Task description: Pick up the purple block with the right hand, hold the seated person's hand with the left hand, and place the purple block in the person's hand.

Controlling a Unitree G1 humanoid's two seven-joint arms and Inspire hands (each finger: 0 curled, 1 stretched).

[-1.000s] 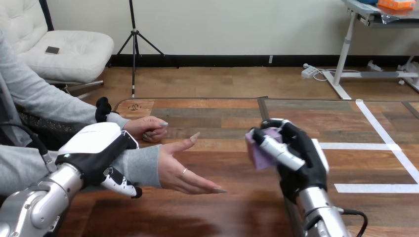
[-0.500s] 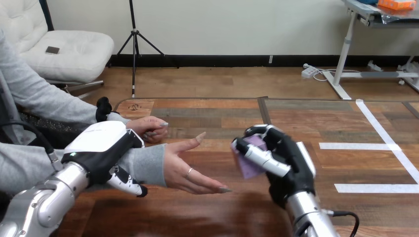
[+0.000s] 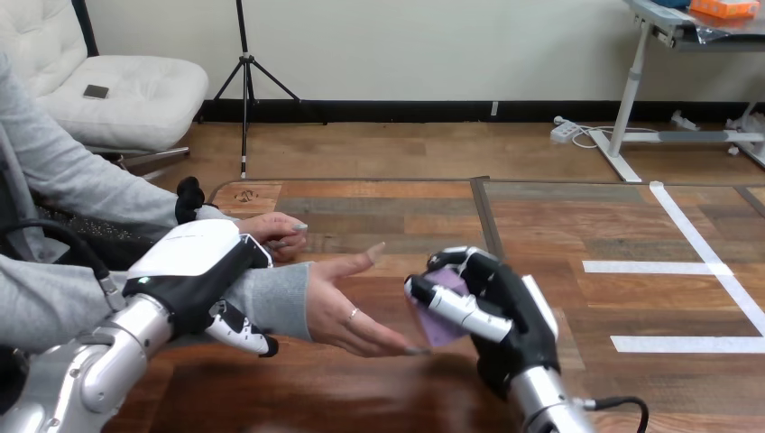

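Observation:
My right hand [image 3: 505,311] is right of the table's middle, fingers and thumb curled round the purple block [image 3: 439,316], which it holds just off the person's fingertips. The person's hand [image 3: 352,302] lies open, palm sideways and thumb on top, above the table's left half. My left hand [image 3: 194,271] is on the person's grey-sleeved wrist [image 3: 271,298], its back on top and its fingers [image 3: 242,332] curled under the sleeve. The person's other hand [image 3: 273,233] rests on the table behind, fingers loosely bent.
The wooden table [image 3: 559,225] stretches to the right and far side, with white tape lines [image 3: 695,271] on its right part. A dark seam [image 3: 483,212] runs down the table's middle.
My right hand has carried the purple block leftward and lower, close to the person's fingertips. My left hand and the person's wrist have drifted slightly rightward.

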